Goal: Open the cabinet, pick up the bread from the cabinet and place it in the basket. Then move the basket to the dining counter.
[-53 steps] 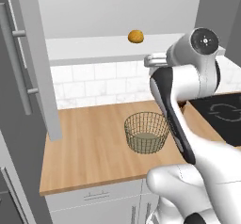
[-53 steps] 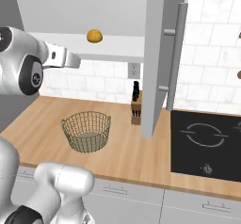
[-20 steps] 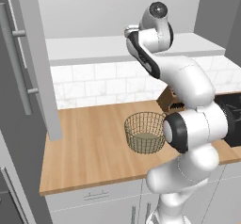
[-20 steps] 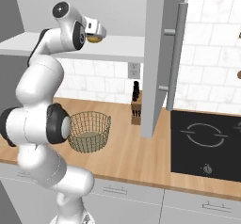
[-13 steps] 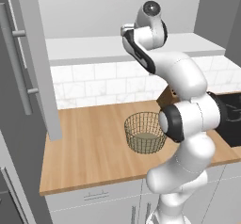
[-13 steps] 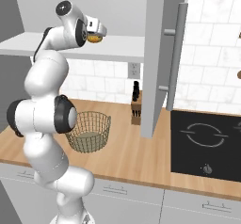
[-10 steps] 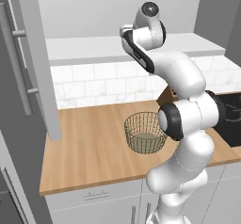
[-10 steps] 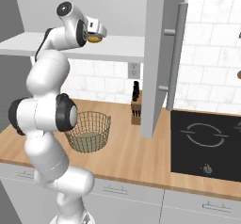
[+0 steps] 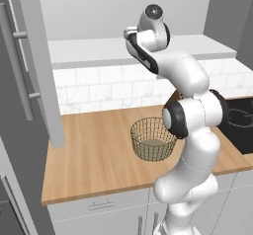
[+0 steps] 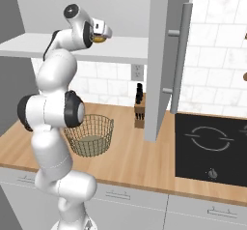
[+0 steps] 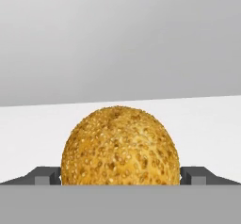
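Note:
The bread [image 11: 120, 145], a round golden-brown seeded roll, rests on the pale shelf [image 11: 28, 124] of the cabinet. My gripper [image 11: 120, 177] is open, with one dark fingertip [image 11: 47, 175] on each side of the roll, close to its flanks. From the right base, the gripper [image 10: 103, 33] is raised to the shelf [image 10: 120, 50] with the bread [image 10: 98, 39] between its fingers. The left base view has the hand [image 9: 131, 33] at the shelf [image 9: 89, 51]. The wire-mesh basket [image 9: 153, 140] [image 10: 89, 136] stands on the wooden counter below. The cabinet door [image 10: 161, 60] hangs open.
The other open cabinet door [image 9: 37, 66] with its bar handle stands at the left. A dark knife block [image 10: 139, 111] sits by the tiled wall, and a black cooktop [image 10: 212, 147] lies at the right. The wooden counter [image 9: 89, 160] has free room left of the basket.
The arm has reached forward to the shelf. Over the last second the hand has edged in around the bread. Jaws have stayed wide; basket unmoved.

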